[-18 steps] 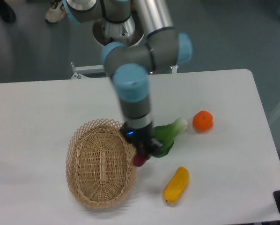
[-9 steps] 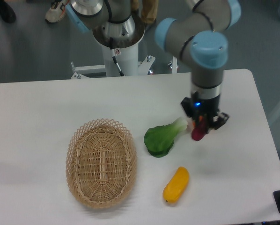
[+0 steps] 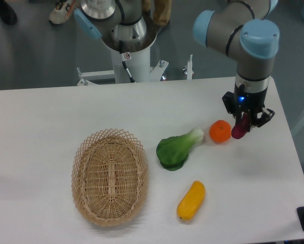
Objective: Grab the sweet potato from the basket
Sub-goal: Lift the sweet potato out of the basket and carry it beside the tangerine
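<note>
From the fixed camera above the white surface [image 3: 50, 112], my pincer [image 3: 245, 122] hangs at the right side, pointing down from my arm's blue-capped wrist [image 3: 254, 40]. Its fingers are closed around the sweet potato [image 3: 239, 130] — the magenta tuber sticks out below them, its lower end showing just right of the orange [image 3: 220, 131]. The sweet potato sits in my grip beside the orange; the two do not touch, and the tuber's tip hangs well above the surface.

The basket [image 3: 110, 176] lies well apart from my pincer, on the left half of the surface, an oval of tan wicker with a lattice rim and nothing visible inside it. Between the basket and the orange lies a leafy green vegetable [image 3: 176, 149], its pale stem pointing toward the orange. Below that, nearer the front edge, a yellow oblong fruit [image 3: 191, 200] lies tilted — near the basket's right side but not touching it.

My arm's base column [image 3: 126, 35] stands behind the far edge of the surface.
</note>
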